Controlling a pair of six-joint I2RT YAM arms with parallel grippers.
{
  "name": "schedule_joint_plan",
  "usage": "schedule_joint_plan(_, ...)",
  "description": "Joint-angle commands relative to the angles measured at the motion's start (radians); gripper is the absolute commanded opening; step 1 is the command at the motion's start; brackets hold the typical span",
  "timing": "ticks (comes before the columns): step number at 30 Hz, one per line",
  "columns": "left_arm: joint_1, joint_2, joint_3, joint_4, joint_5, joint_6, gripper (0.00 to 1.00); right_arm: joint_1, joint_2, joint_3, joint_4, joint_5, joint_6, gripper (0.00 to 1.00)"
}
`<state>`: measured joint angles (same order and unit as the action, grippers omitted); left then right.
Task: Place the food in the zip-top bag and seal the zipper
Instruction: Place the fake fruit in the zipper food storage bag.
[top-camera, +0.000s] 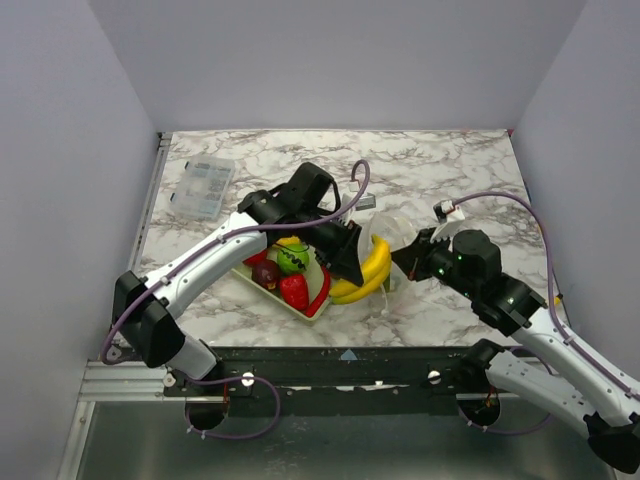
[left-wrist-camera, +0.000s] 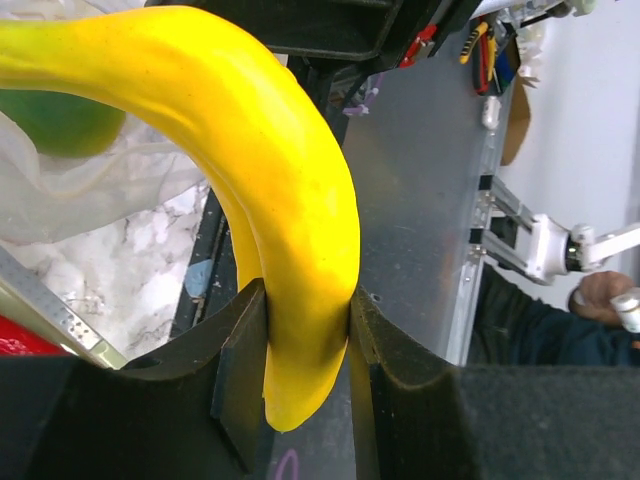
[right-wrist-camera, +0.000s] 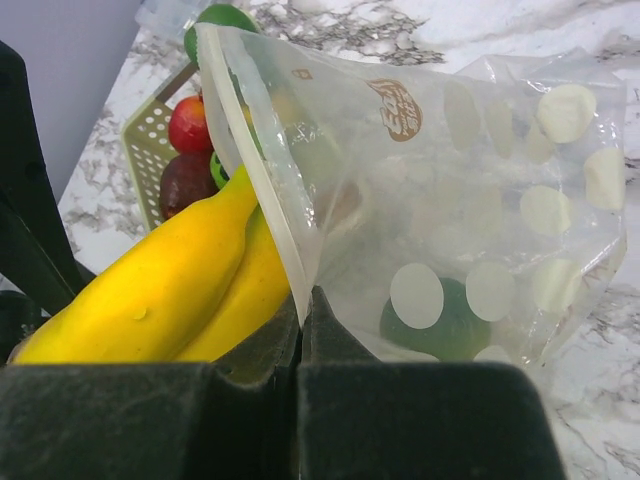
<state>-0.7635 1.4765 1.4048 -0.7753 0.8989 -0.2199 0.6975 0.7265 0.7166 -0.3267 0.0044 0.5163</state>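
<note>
My left gripper (left-wrist-camera: 307, 335) is shut on the yellow bananas (left-wrist-camera: 270, 190), which it holds at the mouth of the zip-top bag (top-camera: 392, 236); in the top view the bananas (top-camera: 370, 275) hang between the basket and the bag. My right gripper (right-wrist-camera: 303, 305) is shut on the bag's mouth edge, the zipper strip (right-wrist-camera: 255, 150), and holds the bag (right-wrist-camera: 450, 200) open. A dark green fruit (right-wrist-camera: 440, 322) lies inside the bag. The bananas (right-wrist-camera: 160, 290) are just outside the mouth. More food stays in the basket: a green fruit (top-camera: 292, 258), a red pepper (top-camera: 294, 290), a dark red fruit (top-camera: 266, 273).
The pale yellow mesh basket (top-camera: 300, 308) sits on the marble table left of the bag. A clear compartment box (top-camera: 203, 188) lies at the back left. The table's near edge and a metal rail run under the arms.
</note>
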Motion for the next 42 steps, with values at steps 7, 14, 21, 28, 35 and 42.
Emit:
schedule_joint_plan(7, 0.045, 0.101, 0.039, 0.0, -0.065, -0.085, 0.0, 0.012, -0.039, 0.022, 0.015, -0.066, -0.009, 0.01)
schedule_joint_plan(14, 0.041, 0.076, 0.053, 0.029, -0.101, -0.065, 0.0, 0.013, -0.03, 0.028, 0.019, -0.099, -0.003, 0.01)
schedule_joint_plan(21, -0.026, 0.125, 0.136, -0.033, -0.331, -0.18, 0.0, 0.013, 0.033, 0.049, 0.076, -0.126, 0.051, 0.01)
schedule_joint_plan(28, -0.082, 0.143, 0.144, 0.001, -0.464, -0.301, 0.07, 0.012, 0.084, 0.055, 0.078, -0.099, 0.108, 0.01)
schedule_joint_plan(35, -0.08, 0.104, 0.102, 0.124, -0.536, -0.478, 0.27, 0.012, 0.062, 0.052, 0.032, 0.018, 0.267, 0.01)
schedule_joint_plan(42, -0.08, 0.019, 0.014, 0.282, -0.49, -0.655, 0.9, 0.013, 0.068, 0.051, -0.049, 0.121, 0.397, 0.01)
